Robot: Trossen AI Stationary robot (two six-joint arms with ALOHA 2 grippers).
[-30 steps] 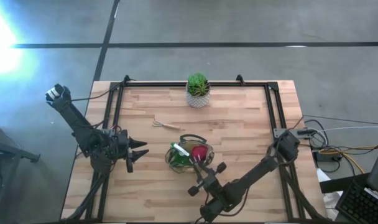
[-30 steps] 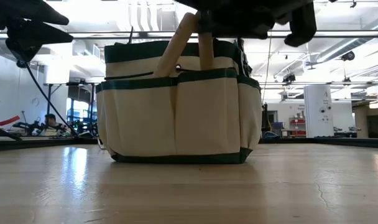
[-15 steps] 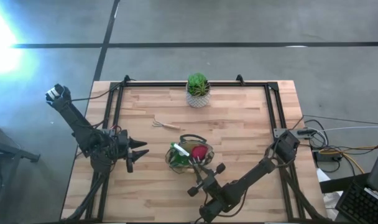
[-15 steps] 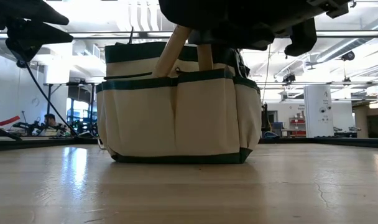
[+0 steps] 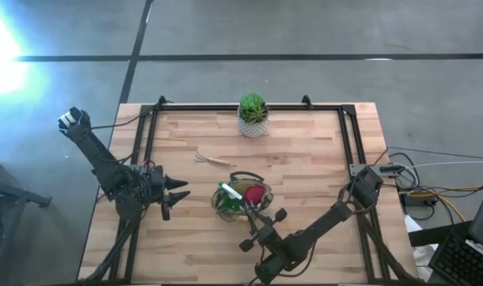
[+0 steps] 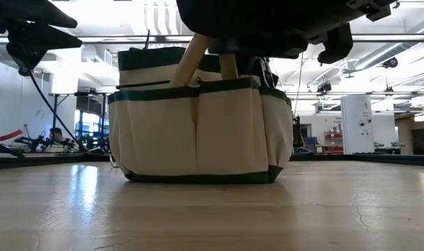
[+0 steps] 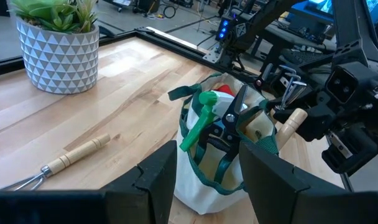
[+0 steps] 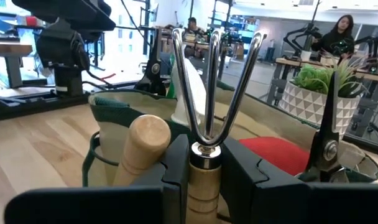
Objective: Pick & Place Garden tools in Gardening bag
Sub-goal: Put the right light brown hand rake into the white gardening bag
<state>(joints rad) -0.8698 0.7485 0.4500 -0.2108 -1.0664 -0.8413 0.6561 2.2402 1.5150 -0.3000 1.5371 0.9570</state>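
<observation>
The right pincer [image 8: 204,171] is gripping the wooden handle of a three-pronged rake [image 8: 207,81] above the gardening bag [image 5: 240,199] sitting mid-tabletop [image 5: 305,151], while the left pincer [image 5: 180,195] is hovering beside the bag, spread open and holding nothing.

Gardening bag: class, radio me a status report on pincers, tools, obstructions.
Right pincer shut on three-pronged fork, over gardening bag. Left pincer open, waiting beside the bag. Another rake on table. Nothing in the way.

Grey concrete floor [image 5: 305,28] around the wooden table [image 5: 305,159]; bright workshop with ceiling lights [image 6: 170,17] behind.
</observation>
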